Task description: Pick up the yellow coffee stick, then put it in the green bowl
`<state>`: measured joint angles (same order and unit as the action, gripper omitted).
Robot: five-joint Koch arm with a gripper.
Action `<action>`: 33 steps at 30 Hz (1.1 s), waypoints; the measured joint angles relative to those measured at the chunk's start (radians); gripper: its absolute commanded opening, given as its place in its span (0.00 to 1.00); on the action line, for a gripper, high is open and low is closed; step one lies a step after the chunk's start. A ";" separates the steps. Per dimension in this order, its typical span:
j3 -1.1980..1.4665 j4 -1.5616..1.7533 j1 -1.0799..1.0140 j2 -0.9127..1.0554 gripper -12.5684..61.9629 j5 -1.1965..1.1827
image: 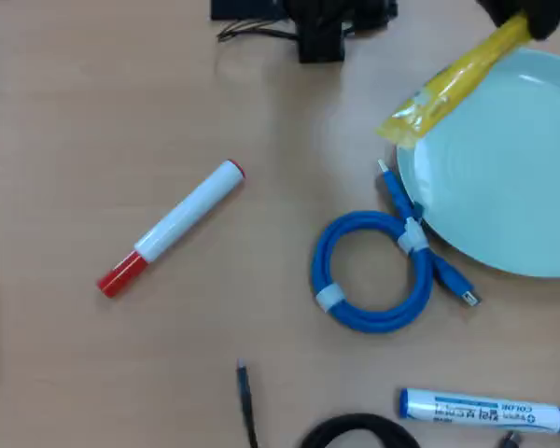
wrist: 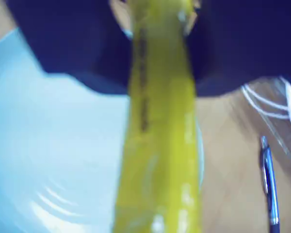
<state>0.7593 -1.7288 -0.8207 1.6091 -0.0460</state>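
The yellow coffee stick [image: 455,82] hangs slanted in the overhead view, its upper end held by my gripper [image: 532,17] at the top right corner. Its lower end reaches past the left rim of the green bowl [image: 504,168]. In the wrist view the yellow coffee stick [wrist: 157,136] runs down the middle of the picture, clamped between the dark fingers [wrist: 87,43] of my gripper [wrist: 157,19], with the green bowl [wrist: 53,155] below it on the left.
A coiled blue cable [image: 378,271] lies against the bowl's lower left rim. A white marker with a red cap [image: 173,227] lies at the left. A blue marker [image: 490,411] sits at the bottom right, and a black cable [image: 247,401] at the bottom edge. The arm's base [image: 317,23] is at the top.
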 measured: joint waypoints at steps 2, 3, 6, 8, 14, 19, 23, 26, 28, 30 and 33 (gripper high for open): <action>0.000 0.006 0.055 -0.048 0.08 -0.072; 0.002 0.012 0.078 -0.077 0.08 -0.098; 0.003 0.035 0.147 -0.178 0.08 -0.132; 0.003 0.049 0.176 -0.256 0.08 -0.135; 0.023 0.135 0.216 -0.449 0.08 -0.135; 0.048 0.209 0.241 -0.546 0.08 -0.132; 0.195 0.308 0.249 -0.581 0.08 -0.133; 0.347 0.426 0.249 -0.580 0.08 -0.133; 0.430 0.522 0.252 -0.574 0.08 -0.132; 0.495 0.592 0.252 -0.537 0.08 -0.137; 0.566 0.664 0.255 -0.503 0.08 -0.135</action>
<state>1.3254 -1.0646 -0.5660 1.1060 -0.1810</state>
